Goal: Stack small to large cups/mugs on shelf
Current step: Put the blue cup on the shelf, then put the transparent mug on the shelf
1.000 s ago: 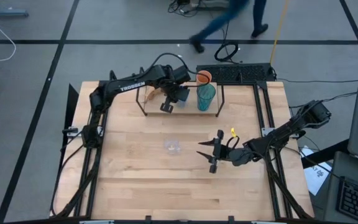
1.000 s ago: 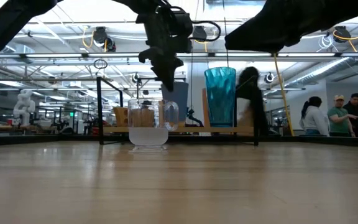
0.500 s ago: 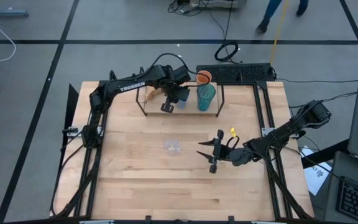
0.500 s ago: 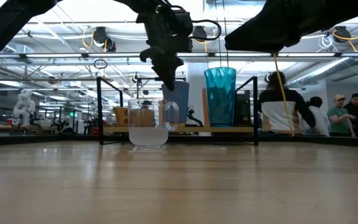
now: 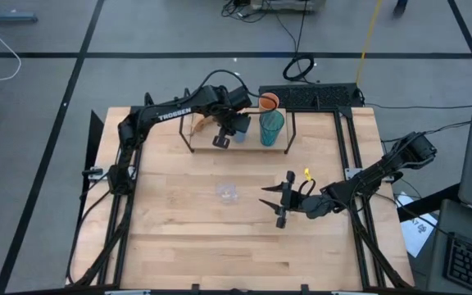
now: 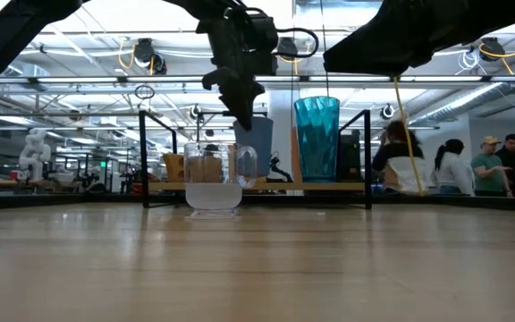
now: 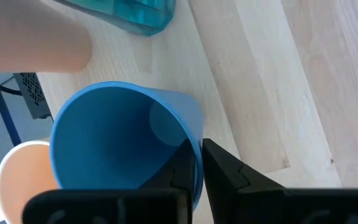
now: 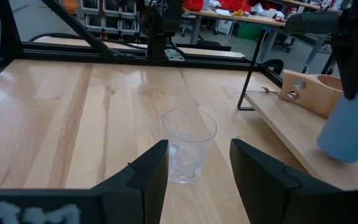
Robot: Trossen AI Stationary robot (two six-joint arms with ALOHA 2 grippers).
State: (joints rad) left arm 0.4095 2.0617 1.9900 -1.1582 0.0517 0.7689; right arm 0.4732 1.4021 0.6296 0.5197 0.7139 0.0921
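The blue cup [image 7: 114, 143] is over the shelf [image 5: 252, 146], with my left gripper [image 7: 194, 171] shut on its rim. Beside it on the shelf stand the teal tumbler [image 5: 272, 127] and the tan mug [image 5: 203, 123]. An orange cup [image 5: 269, 102] shows at the shelf's far edge. The tiny clear cup [image 8: 188, 146] stands upright on the tabletop in front of the shelf. My right gripper [image 8: 194, 186] stands open and level, a little short of the clear cup, touching nothing. My left gripper pinches the blue cup's wall at the rim [image 7: 197, 152], one finger inside the cup and one outside. The fingers come steeply from above. The cup hangs slightly tilted [image 8: 353, 127], mouth up; whether its base touches the shelf board I cannot tell.
The shelf's thin black legs [image 6: 143, 156] stand at its corners. A black perforated box lies behind the shelf. Bare tabletop [image 5: 187, 238] stretches toward the near edge. People [image 6: 485, 165] stand in the room beyond the table.
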